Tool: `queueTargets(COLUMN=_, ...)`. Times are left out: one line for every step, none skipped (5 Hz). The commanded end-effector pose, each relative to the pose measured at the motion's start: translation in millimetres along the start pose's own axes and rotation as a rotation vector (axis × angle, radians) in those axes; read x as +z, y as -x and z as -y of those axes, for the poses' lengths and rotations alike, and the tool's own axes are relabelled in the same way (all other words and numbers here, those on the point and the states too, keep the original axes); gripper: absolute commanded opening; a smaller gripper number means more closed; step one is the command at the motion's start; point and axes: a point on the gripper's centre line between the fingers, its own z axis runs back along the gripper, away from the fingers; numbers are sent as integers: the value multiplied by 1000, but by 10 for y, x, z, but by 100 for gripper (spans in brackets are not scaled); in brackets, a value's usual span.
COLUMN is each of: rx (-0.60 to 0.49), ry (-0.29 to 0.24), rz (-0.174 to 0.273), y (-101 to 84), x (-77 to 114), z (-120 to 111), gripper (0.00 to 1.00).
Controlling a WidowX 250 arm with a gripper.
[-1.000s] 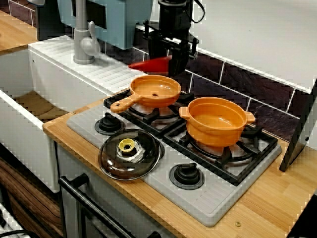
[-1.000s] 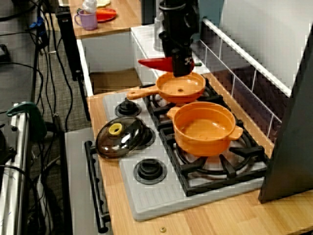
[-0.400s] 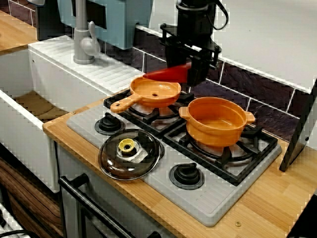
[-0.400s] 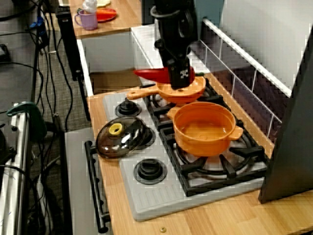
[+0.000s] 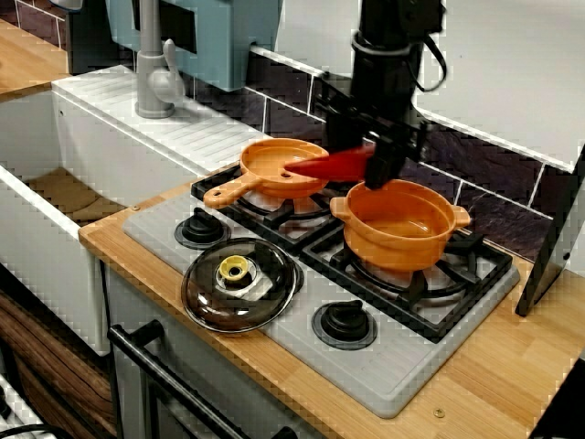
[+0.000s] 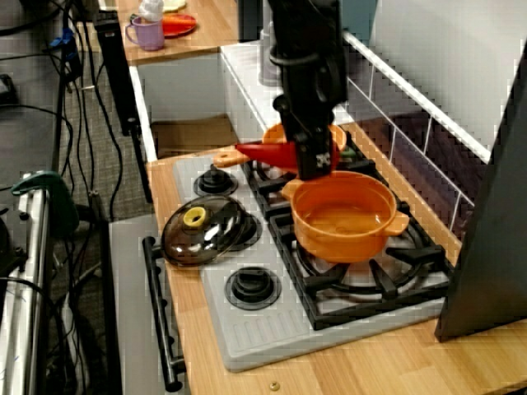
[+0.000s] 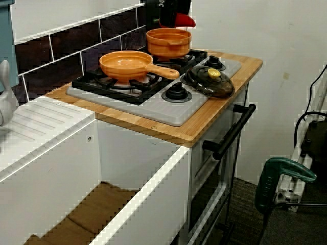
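Gripping a red toy (image 5: 331, 166) by its thick end in the hand (image 5: 382, 163), just above far rim of the pot (image 5: 402, 240); looks light, stiff, kinda slick, best pinched there

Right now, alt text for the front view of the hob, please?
A black pincer grips a red pointed plastic piece above an orange frying pan and an orange two-handled pot; a dark glass lid lies in front.

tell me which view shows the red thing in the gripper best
The front view: the red object shows at nearly full length, sticking out sideways from the gripper. The side view shows its pointed half, with the rest behind the gripper. The distant view shows only a rounded end.
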Motion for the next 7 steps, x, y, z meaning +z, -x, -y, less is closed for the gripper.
queueTargets(rx=13, ry=14, rz=39, y=-234, x=114, z=88, gripper=0)
queueTargets(rx=26, ry=29, rz=24, y=-298, x=94, z=119, gripper=0)
queueTargets(rx=32, ry=14, rz=24, y=-292, x=67, z=139, gripper=0)
queueTargets(rx=31, ry=8, rz=22, y=-274, x=58, z=153, gripper=100)
queueTargets(rx=35, ry=13, rz=10, y=-270, x=35, z=124, gripper=100)
queueTargets(rx=60, ry=22, rz=-5, y=-297, x=108, z=42, gripper=100)
queueTargets(rx=76, ry=41, rz=3, y=-288, x=297, z=-83, gripper=100)
